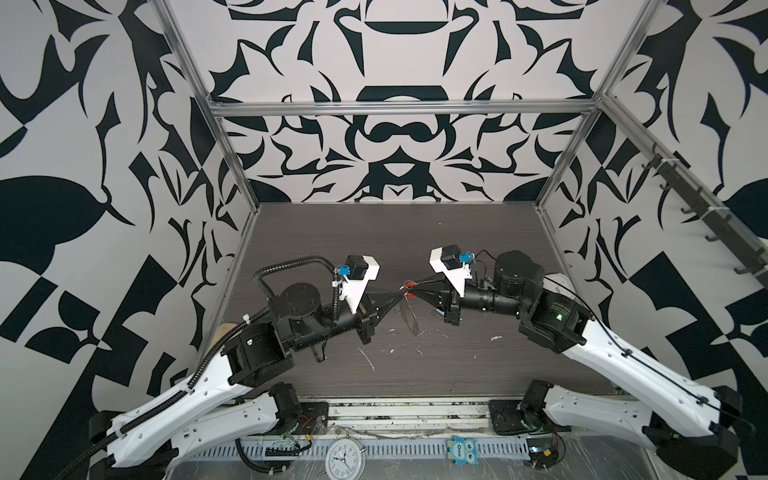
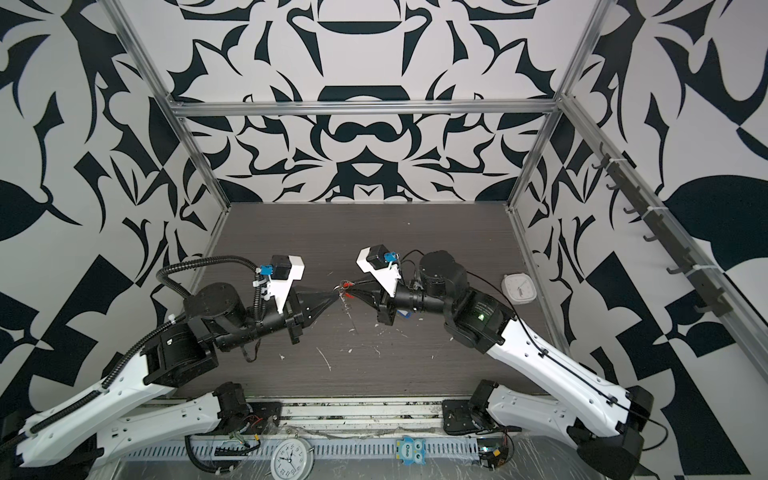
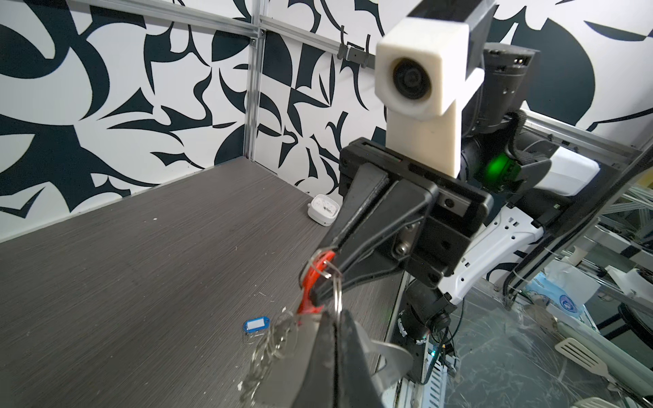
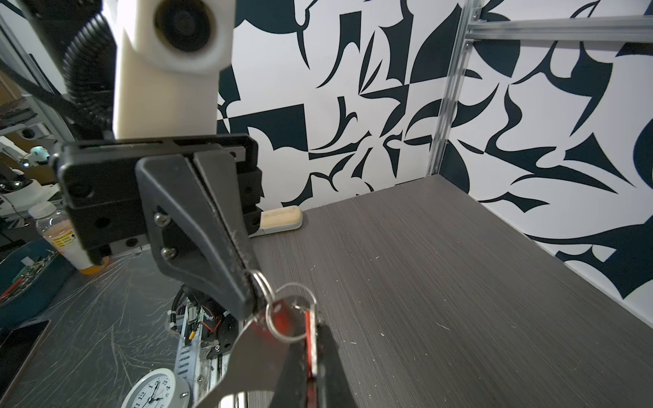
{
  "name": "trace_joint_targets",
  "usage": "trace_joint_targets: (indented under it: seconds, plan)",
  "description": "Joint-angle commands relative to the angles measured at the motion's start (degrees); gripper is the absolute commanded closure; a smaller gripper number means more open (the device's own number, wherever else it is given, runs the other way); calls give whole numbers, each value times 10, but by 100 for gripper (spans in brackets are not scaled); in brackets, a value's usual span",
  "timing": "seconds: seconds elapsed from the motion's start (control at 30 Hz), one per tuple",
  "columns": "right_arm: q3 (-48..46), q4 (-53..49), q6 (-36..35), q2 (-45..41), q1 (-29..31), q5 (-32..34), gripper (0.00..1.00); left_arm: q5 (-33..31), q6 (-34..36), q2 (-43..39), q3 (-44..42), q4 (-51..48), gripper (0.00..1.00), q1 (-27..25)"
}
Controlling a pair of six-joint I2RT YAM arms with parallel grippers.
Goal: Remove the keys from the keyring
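Both grippers meet tip to tip above the middle of the dark table [image 1: 374, 232]. My left gripper [image 1: 401, 293] [image 3: 337, 314] is shut on a silvery ring of the keyring [image 4: 282, 321]. From there a flat, silvery metal piece hangs down, seen in both top views [image 1: 409, 318] [image 2: 348, 311]. My right gripper [image 1: 410, 290] [image 4: 312, 318] is shut on the red key [image 4: 311, 339] [image 3: 312, 279], which is linked to the ring. The blue key [image 3: 257, 324] lies flat on the table, below the right gripper in a top view [image 2: 405, 314].
A white square clock [image 2: 518, 286] [image 3: 323, 210] sits by the right wall. A wooden block [image 4: 282, 219] lies at the left wall. White scuff marks [image 1: 368, 359] dot the table's front. A round clock [image 1: 344, 459] lies beyond the front edge.
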Motion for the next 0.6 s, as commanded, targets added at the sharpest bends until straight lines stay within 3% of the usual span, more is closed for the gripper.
trace_joint_targets:
  seconds: [0.0,0.57]
  plan:
    - [27,2,-10,1,-3,-18,100,26,6,-9,-3,23,100,1]
    - [26,9,-16,21,-6,-5,100,76,-24,-32,-22,89,100,1]
